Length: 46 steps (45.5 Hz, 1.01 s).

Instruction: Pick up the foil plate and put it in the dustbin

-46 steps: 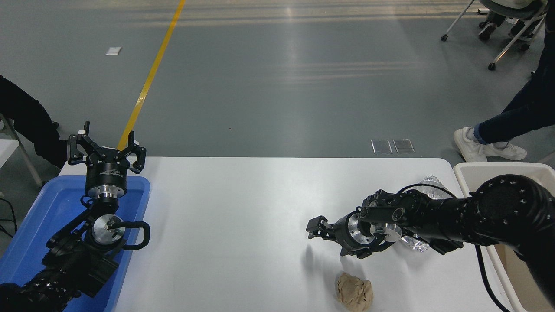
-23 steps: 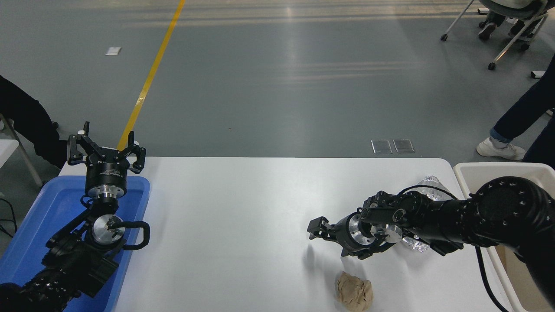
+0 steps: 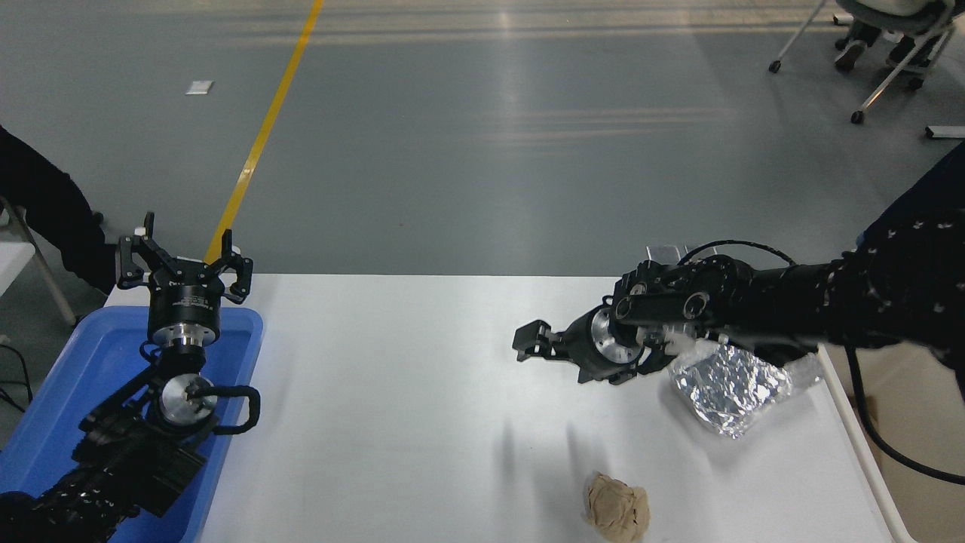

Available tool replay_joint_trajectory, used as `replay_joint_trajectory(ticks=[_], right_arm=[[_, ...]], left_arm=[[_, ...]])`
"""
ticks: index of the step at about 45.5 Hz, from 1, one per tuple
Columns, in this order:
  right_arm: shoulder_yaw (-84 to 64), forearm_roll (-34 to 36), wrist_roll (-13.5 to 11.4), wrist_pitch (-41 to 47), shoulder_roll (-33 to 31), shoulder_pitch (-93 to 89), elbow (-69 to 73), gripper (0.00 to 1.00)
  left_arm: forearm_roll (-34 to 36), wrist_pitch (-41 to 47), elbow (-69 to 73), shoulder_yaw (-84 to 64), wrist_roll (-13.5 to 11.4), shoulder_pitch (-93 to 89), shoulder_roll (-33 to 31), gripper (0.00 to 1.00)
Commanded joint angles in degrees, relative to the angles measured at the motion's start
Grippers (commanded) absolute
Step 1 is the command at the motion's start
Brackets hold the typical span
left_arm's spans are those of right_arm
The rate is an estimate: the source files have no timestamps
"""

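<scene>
The foil plate (image 3: 727, 386), crinkled and silver, lies on the white table (image 3: 392, 392) at the right, near the table's right edge. My right arm comes in from the right edge and hangs above the plate's far side. My right gripper (image 3: 531, 342) points left, out past the plate, open and holding nothing. Of the dustbin (image 3: 856, 437) the cream rim and part of the inside show, at the right edge beside the table. My left gripper (image 3: 185, 253) is parked open over the blue tray at the lower left.
A crumpled tan paper ball (image 3: 617, 511) lies near the table's front edge. A shallow blue tray (image 3: 68, 392) sits at the table's left end. A person's dark leg (image 3: 931, 196) shows at the right edge, and chair legs stand at the top right.
My right arm has risen and swung toward the far side, uncovering the foil plate it had hidden. The person's legs have moved off to the right.
</scene>
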Motion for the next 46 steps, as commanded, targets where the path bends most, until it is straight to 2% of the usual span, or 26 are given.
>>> replay_joint_trajectory(ticks=[1,5,13,17,26,40,46], right_arm=[[-9.0,0.0,-0.2,5.0,-10.0,17.7,12.5,1.00],[-10.7,-0.3,-0.8,8.2,-13.7,23.3,15.7,1.00],[-11.2,-1.6,-3.8,16.6,-19.5,32.9,18.5,1.00],[-11.2,-4.7,-3.9,18.0,-21.3,35.3,19.4,1.00],[-15.0,-16.9,-3.9,18.4,-22.5,41.1,21.8,1.00],[-20.0,-17.7,-3.9,18.4,-23.7,43.3,22.4,1.00],[-22.7,-17.7,-3.9,18.0,-26.7,41.7,21.8,1.00]], left_arm=[[-0.1,0.0,0.0,0.0,0.0,0.0,0.0,0.99],[-0.1,0.0,0.0,0.0,0.0,0.0,0.0,0.99],[-0.1,0.0,0.0,0.0,0.0,0.0,0.0,0.99],[-0.1,0.0,0.0,0.0,0.0,0.0,0.0,0.99],[-0.1,0.0,0.0,0.0,-0.1,0.0,0.0,0.99],[-0.1,0.0,0.0,0.0,0.0,0.0,0.1,0.99],[-0.1,0.0,0.0,0.0,0.0,0.0,0.1,0.99]])
